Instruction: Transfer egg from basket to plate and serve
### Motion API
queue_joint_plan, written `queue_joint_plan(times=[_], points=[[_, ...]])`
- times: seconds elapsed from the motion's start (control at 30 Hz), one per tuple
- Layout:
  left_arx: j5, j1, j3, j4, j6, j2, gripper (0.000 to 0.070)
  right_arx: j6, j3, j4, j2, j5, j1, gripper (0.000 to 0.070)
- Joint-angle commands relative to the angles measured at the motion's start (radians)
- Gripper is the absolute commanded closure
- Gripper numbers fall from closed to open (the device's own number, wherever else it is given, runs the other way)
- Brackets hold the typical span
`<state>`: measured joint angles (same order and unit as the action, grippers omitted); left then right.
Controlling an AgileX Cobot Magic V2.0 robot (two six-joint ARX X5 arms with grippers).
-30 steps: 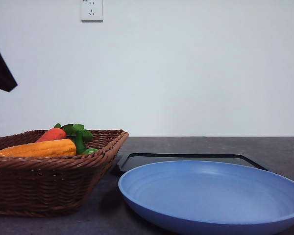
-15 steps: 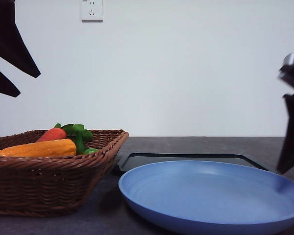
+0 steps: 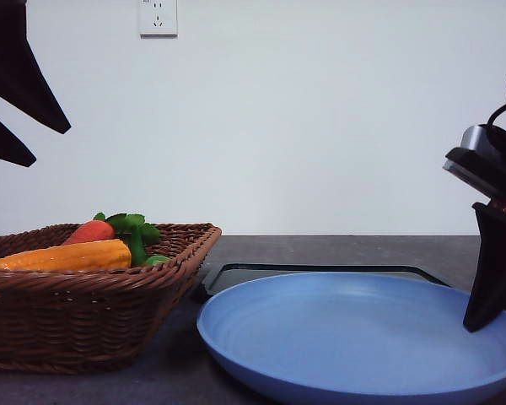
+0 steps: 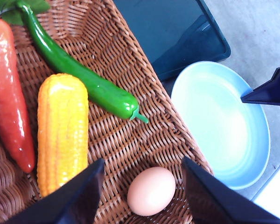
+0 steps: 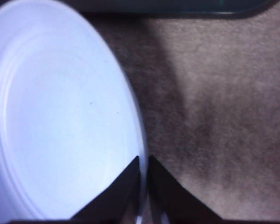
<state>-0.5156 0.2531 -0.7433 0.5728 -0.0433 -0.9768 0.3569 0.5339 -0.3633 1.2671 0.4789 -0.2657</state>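
**Egg in basket, right fingers pinching plate rim**

Count: one egg (image 4: 151,190), one basket (image 4: 126,140), one plate (image 3: 354,337), one black tray (image 3: 320,274). Also in the basket: one corn cob (image 4: 63,130), one carrot (image 4: 9,93), one green chili pepper (image 4: 84,79).

Egg lies on the basket floor near the corner closest to the plate, clear of the corn and the pepper tip. Not touched by anything.

My left fingers (image 4: 81,198) are spread wide, hovering above the basket with the egg seen in the gap between them. Holding nothing. In the front view they hang high over the basket's left side (image 3: 17,84).

My right fingers (image 5: 126,186) are nearly pressed together, with the plate rim in the narrow slot between them: one finger over the plate's inside, the other outside over the dark surface (image 5: 214,116). Front view puts this hand (image 3: 493,278) at the plate's right edge.

Plate sits on the surface just right of the basket, in front of the tray, with nothing on it.
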Motion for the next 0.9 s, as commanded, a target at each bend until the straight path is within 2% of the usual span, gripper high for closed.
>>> queue_joint_plan(times=[0.0,0.1,0.23,0.43,0.63,0.87], points=[[0.0,0.006,-0.018,-0.016,0.005,-0.01,0.0338,0.003,0.003,-0.002,-0.017,0.003,0.004,0.07],[0.001,0.022,-0.019,-0.018,0.006,-0.01,0.028,0.002,0.004,-0.038,-0.075,-0.001,0.023,0.07],[0.008,0.053,-0.028,-0.008,0.025,-0.015,0.0271,-0.015,0.004,-0.122,-0.157,-0.008,0.07,0.07],[0.087,0.152,-0.086,0.071,0.156,-0.081,0.0272,-0.056,0.004,-0.211,-0.272,-0.008,0.152,0.07],[0.162,0.267,-0.166,0.158,0.282,-0.22,0.0273,-0.068,0.004,-0.247,-0.359,-0.008,0.208,0.07],[0.268,0.341,-0.236,0.208,0.349,-0.397,0.0274,-0.084,0.004,-0.268,-0.416,-0.008,0.237,0.07]])
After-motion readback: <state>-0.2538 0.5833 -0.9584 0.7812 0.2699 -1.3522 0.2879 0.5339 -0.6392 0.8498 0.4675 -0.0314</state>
